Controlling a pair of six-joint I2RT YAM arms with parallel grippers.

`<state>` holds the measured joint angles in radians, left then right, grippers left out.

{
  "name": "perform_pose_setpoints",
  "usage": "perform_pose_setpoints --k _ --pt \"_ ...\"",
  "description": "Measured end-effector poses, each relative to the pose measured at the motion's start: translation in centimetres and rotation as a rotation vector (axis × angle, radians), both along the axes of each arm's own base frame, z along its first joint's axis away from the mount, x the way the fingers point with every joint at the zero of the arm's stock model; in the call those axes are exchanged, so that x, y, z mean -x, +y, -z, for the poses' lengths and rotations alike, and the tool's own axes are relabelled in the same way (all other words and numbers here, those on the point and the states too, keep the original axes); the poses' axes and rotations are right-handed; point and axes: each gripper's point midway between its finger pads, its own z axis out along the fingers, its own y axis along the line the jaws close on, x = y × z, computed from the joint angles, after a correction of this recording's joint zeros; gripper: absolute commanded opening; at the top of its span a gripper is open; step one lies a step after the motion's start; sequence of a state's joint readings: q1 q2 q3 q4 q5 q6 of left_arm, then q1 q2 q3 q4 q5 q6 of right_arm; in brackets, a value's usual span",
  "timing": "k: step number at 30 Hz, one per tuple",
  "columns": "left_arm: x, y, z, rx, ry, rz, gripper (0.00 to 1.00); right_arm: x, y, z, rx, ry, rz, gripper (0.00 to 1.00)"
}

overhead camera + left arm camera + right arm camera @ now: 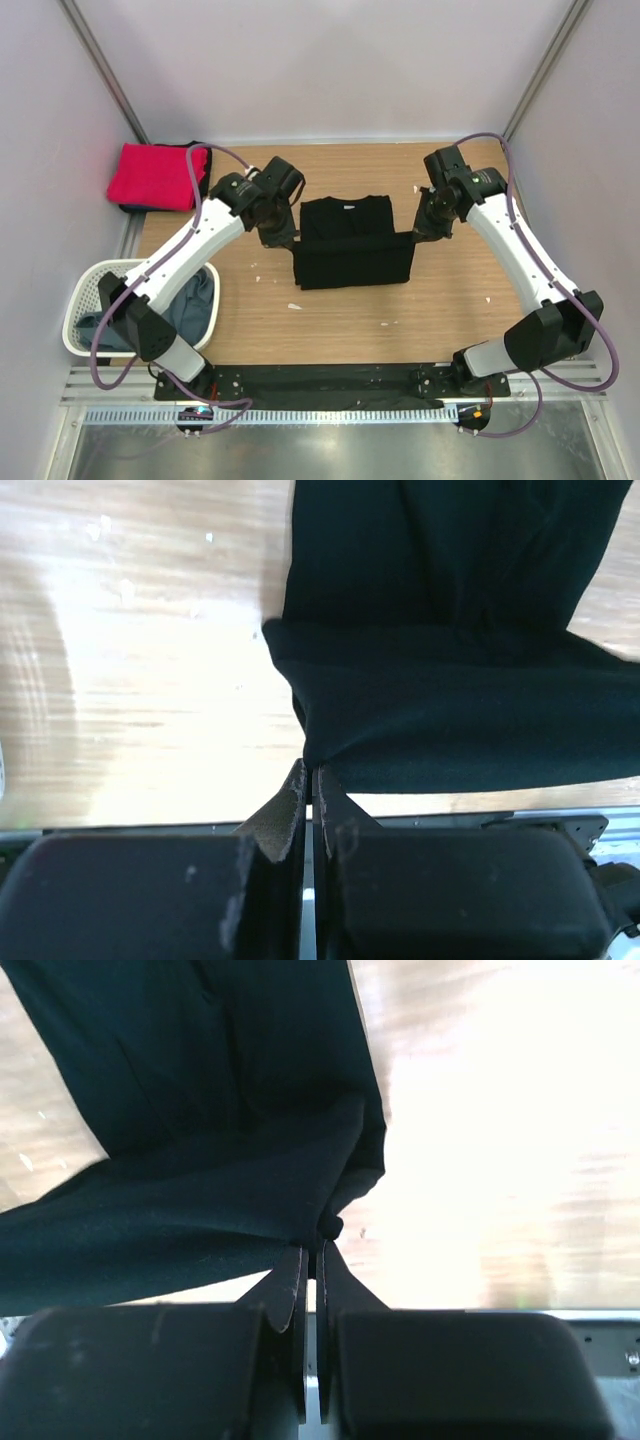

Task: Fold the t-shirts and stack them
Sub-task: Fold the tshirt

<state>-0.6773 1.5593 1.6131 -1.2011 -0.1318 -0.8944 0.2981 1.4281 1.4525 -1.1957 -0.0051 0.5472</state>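
A black t-shirt (352, 245) lies mid-table, its lower half doubled over toward the collar. My left gripper (285, 240) is shut on the fold's left corner; the left wrist view has the black cloth (450, 720) pinched at the fingertips of that gripper (310, 770). My right gripper (418, 237) is shut on the fold's right corner, the black cloth (200, 1210) bunched at the tips of this gripper (312, 1248). A red t-shirt (155, 175) lies folded at the far left. A grey-blue t-shirt (190, 305) sits crumpled in the basket.
The white lattice laundry basket (90, 290) stands at the near left beside the left arm. The red shirt rests on something dark at the table's far left corner. Pale walls close in the table on three sides. Small white specks dot the wood (294, 306).
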Motion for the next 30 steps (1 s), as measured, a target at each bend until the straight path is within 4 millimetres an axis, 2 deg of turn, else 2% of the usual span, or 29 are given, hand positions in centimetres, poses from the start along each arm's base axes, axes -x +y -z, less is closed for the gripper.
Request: perform_pose_setpoints --k 4,12,20,25,30 --pt "-1.3 -0.1 -0.1 -0.003 -0.025 0.001 0.0 -1.6 -0.1 -0.5 0.003 -0.05 0.016 0.01" --pt "-4.6 0.4 0.3 0.005 -0.071 -0.016 0.0 -4.5 -0.1 0.1 0.0 -0.092 0.041 0.01" --pt "-8.1 -0.3 0.1 0.014 -0.124 -0.007 0.0 -8.1 -0.8 -0.5 0.005 -0.165 0.071 0.01" --pt "-9.6 -0.5 1.0 0.019 -0.128 -0.015 0.0 -9.7 -1.1 0.0 0.008 -0.186 0.08 0.01" --pt "-11.5 -0.2 2.6 0.011 -0.124 -0.027 0.0 -11.7 -0.9 1.4 0.009 -0.196 0.077 0.01"
